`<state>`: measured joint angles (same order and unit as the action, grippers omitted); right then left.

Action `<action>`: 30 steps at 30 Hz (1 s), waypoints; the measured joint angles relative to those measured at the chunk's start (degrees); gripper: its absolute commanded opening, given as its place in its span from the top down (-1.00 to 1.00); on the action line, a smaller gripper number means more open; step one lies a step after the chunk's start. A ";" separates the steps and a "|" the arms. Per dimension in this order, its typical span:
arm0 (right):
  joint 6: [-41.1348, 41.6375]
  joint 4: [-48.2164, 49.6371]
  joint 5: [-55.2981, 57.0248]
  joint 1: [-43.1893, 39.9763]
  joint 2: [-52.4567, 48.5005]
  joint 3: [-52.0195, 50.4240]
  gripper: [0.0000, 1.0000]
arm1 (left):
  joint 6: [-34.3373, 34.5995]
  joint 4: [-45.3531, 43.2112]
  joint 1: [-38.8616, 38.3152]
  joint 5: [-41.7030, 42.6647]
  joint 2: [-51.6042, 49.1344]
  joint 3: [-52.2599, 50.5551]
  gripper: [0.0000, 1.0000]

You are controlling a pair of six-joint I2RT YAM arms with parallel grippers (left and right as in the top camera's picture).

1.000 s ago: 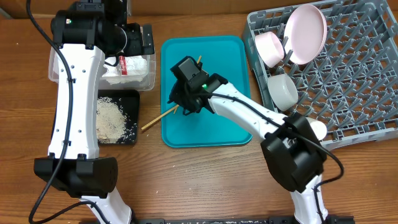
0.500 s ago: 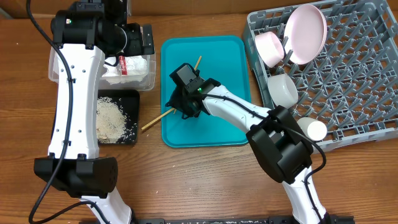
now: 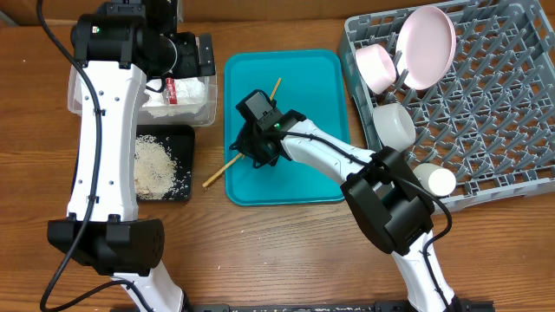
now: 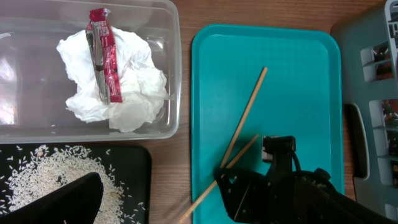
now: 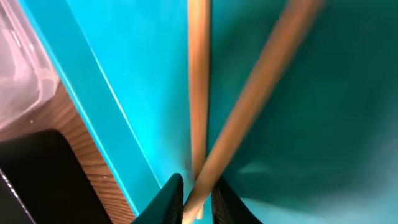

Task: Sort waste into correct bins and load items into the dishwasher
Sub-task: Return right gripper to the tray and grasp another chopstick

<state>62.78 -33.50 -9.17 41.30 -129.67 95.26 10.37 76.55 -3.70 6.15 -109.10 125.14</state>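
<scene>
Right gripper [image 5: 198,198] low over the teal tray [image 3: 303,69], jaws drawn to a narrow gap and pinching the chopsticks [image 3: 222,172] where they cross. One stick lies toward the tray's far edge; the other overhangs its left edge onto the table. The left gripper [image 3: 192,56] hangs above the clear tub [image 4: 176,74] at the table's far left corner; it is fully open. The likely fault is scissoring: gripped at the crossing, the sticks may pivot and one may slip free, or the overhanging end may catch the tray rim or sweep the black tray [image 3: 191,165] of rice [image 3: 160,165]. The red wrapper [image 4: 102,50] carries print, but none is legible.
</scene>
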 measured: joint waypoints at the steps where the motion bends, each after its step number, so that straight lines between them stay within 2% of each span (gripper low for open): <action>1: -0.02 -0.26 -0.07 0.00 0.00 0.04 0.75 | 0.00 0.00 -0.02 0.00 0.00 0.00 -1.00; 10: -2.71 -2.54 -0.98 -0.11 0.00 0.55 0.92 | 0.00 0.00 -0.02 0.00 0.00 0.00 -1.00; 17: -7.63 -3.02 -2.93 -1.09 -0.02 0.59 0.92 | 0.00 0.00 0.00 0.00 0.00 0.00 -1.00; 25: -17.97 -6.38 -3.45 -5.62 2.25 0.42 0.92 | 0.00 0.00 0.00 0.00 0.00 0.00 -1.00; 30: -27.65 -9.86 -2.97 -12.02 11.69 0.13 0.92 | 0.00 0.00 0.00 0.00 0.00 0.00 -1.00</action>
<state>35.14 -43.35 -12.14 29.28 -117.97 95.39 10.37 76.55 -3.70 6.15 -109.10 125.14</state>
